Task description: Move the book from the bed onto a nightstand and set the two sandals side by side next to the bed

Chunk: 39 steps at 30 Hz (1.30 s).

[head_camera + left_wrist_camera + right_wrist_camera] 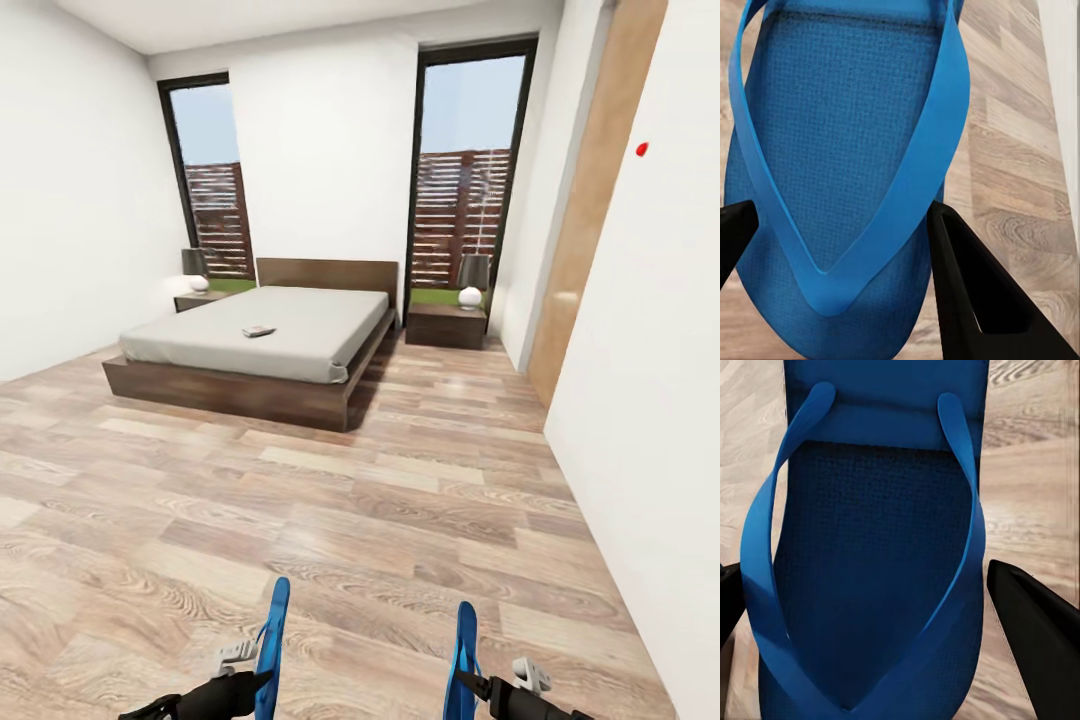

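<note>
Head view: bedroom, white walls, wood-plank floor [400,520], two tall dark-framed windows with fence and grass behind. Bed [250,385] against far wall, well apart from robot; grey mattress bare but for book [259,331], lying flat near its middle. Nightstand [447,325] just beside bed on one flank, second nightstand [197,299] on the other; a lamp [472,280] on the first, another lamp [196,270] on the second. Wooden door [590,200] in wall at picture's right. At lower edge, left gripper [248,670] clamped on left sandal [272,645], held on edge, sole upright, heel end pointing toward bed. Right gripper [478,682] clamped likewise on right sandal [464,660], also on edge. Sandals apart from each other, both off the floor.

Left wrist view: left sandal [832,172] seen strap-side on, blue V-strap across textured footbed. Black fingers [975,300] pressed against both side edges; jaws clenched, grasping it. Plank floor behind.

Right wrist view: right sandal [877,562] strap-side on, strap ends set into the footbed. Fingers [1039,637] at either side; one near the edge rather than plainly touching; contact hidden at the other.
</note>
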Motion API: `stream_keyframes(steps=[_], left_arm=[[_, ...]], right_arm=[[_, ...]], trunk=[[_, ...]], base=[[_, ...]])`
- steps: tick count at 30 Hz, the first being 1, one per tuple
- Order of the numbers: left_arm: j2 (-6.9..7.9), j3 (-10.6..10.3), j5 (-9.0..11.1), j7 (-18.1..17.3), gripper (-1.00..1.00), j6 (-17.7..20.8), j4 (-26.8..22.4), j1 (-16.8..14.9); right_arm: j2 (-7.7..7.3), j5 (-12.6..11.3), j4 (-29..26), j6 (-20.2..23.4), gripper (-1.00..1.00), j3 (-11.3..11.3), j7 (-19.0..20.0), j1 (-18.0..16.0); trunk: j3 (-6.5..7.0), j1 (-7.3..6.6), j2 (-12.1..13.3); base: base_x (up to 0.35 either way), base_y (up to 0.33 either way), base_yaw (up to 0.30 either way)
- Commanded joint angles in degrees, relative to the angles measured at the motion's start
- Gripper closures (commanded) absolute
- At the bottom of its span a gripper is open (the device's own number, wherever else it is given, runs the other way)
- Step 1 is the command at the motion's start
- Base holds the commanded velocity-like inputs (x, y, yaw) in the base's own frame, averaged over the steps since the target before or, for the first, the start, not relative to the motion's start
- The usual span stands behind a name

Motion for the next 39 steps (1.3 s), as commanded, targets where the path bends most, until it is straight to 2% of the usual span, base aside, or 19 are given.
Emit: stream_keyframes(steps=[1,29,39], left_arm=[[0.04,-0.44,0.33,-0.28,1.0,-0.22,-0.01,-0.03],[0.04,-0.43,0.33,-0.28,1.0,-0.22,0.01,-0.03],[0.04,-0.44,0.33,-0.28,1.0,-0.22,0.0,-0.03]], right_arm=[[0.03,-0.15,-0.02,0.64,1.0,-0.44,0.31,-0.04],[0.03,-0.15,0.02,0.64,1.0,-0.44,0.31,-0.04],[0.11,-0.15,0.03,0.64,1.0,-0.44,0.32,-0.04]], trunk=[[-0.08,-0.01,-0.02],[-0.2,-0.01,-0.02],[-0.49,-0.01,-0.02]], base=[[0.0,0.0,-0.278],[0.0,0.0,-0.282],[0.0,0.0,-0.064]])
